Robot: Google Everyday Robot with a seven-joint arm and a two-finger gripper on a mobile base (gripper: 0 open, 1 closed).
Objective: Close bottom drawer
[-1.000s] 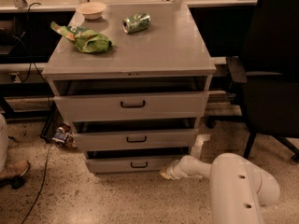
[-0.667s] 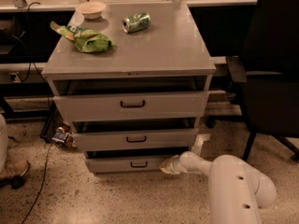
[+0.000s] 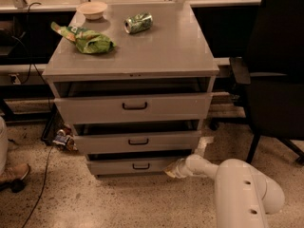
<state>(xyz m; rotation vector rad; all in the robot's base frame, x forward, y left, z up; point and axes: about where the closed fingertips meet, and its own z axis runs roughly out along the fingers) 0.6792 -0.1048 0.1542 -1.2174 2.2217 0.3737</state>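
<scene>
Down near the floor, the gripper [image 3: 174, 169] sits at the end of a white arm [image 3: 237, 189] that reaches in from the lower right. Cannot tell whether it is wide or narrow, and it appears to hold nothing. Just to its left is the bottom drawer [image 3: 118, 166], and the gripper is at the right end of that drawer's flat grey front; actual contact not clear. The drawer stands slightly out, with a dark gap above it. Its small dark loop handle [image 3: 141, 166] lies further left of the gripper, at the centre of the front. Above the gripper, the middle drawer [image 3: 109, 143] is also out a little. Higher up, the top drawer [image 3: 85, 109] has the tallest front. On the cabinet top [image 3: 166, 51], well above and to the left: a crushed can [image 3: 138, 23], a green bag [image 3: 90, 41], a pale bowl [image 3: 92, 8]. Right of the gripper and up, a black chair [image 3: 275, 80]. Far left, at floor level, a brown shoe [image 3: 12, 175].
</scene>
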